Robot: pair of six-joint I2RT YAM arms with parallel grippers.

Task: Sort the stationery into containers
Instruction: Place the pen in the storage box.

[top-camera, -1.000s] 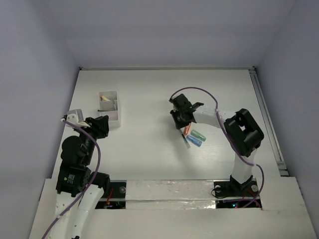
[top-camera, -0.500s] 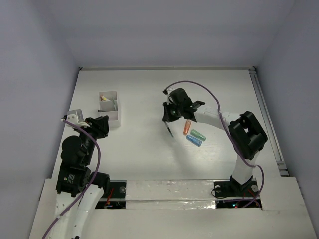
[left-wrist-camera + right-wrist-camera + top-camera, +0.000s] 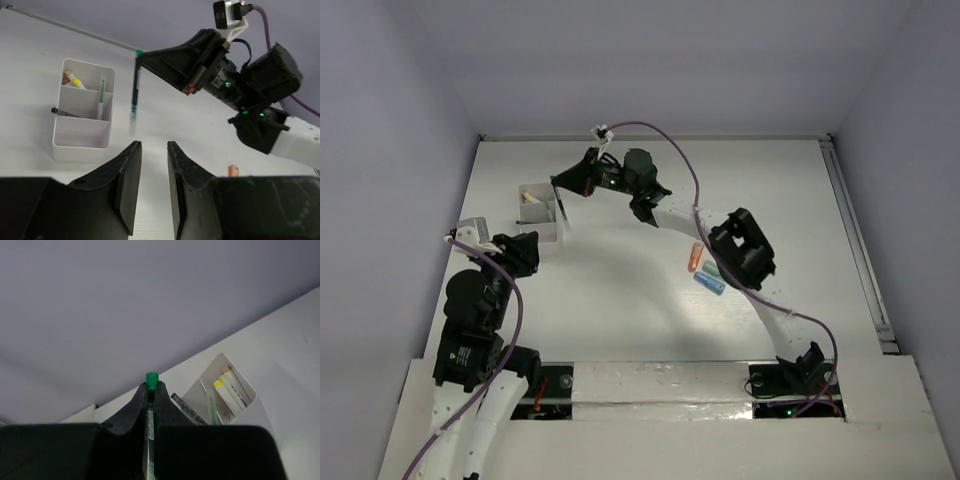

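Jaws of the right arm pinch a slim green-capped pen (image 3: 135,85) upright near the smooth white plastic box (image 3: 82,142); left jaws gape empty.

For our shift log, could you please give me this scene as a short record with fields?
Right gripper: shut on a slim green-capped pen, held upright
Pen position: in the air beside the white plastic organizer box, not yet inside
Left gripper: open, empty, near the box
Box contents: pink- and yellow-tipped sticks, pale green pen, dark pen
On table: stubby orange marker, mint-green marker, blue marker
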